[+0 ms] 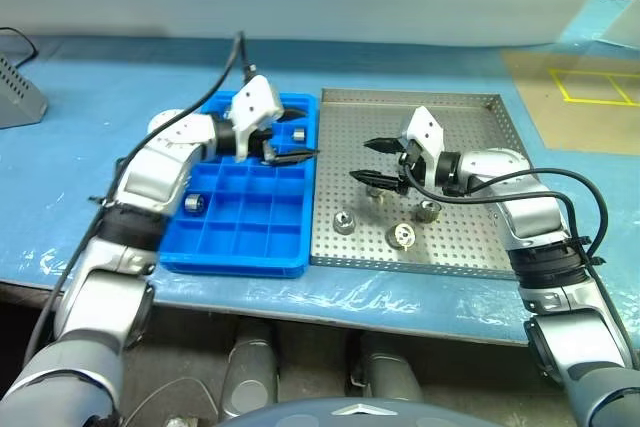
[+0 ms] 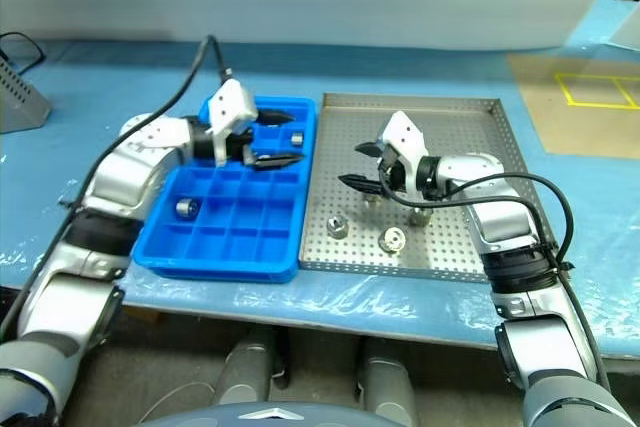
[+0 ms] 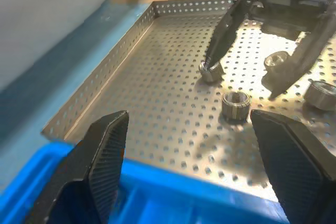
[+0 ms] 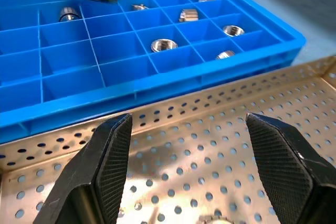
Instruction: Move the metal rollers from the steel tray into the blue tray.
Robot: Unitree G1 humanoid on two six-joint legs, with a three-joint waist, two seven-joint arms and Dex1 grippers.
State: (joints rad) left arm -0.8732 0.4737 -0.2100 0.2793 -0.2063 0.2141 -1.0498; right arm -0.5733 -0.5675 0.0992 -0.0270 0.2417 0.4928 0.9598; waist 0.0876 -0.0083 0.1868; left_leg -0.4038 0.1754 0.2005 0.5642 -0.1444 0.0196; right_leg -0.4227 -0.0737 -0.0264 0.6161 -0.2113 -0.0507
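The blue tray [image 1: 250, 237] lies left of the steel tray [image 1: 460, 247], the two side by side. Several metal rollers stand on the steel tray, among them three [image 1: 344, 222], [image 1: 402, 236], [image 1: 428, 209]. More rollers sit in the blue tray's compartments [image 4: 164, 45], [image 1: 195, 205]. My left gripper [image 2: 296, 139] hovers open over the blue tray's far right corner, pointing towards the steel tray, nothing between its fingers [image 3: 107, 145]. My right gripper [image 1: 363, 161] is open over the steel tray, pointing at the blue tray, with its lower fingertip near a roller [image 3: 211, 71].
A grey box [image 1: 15, 92] stands at the far left on the blue table cover. A brown panel with yellow tape [image 1: 580, 97] lies at the back right. The table's front edge [image 1: 330, 302] runs just below both trays. A black cable [image 1: 235, 57] trails from my left wrist.
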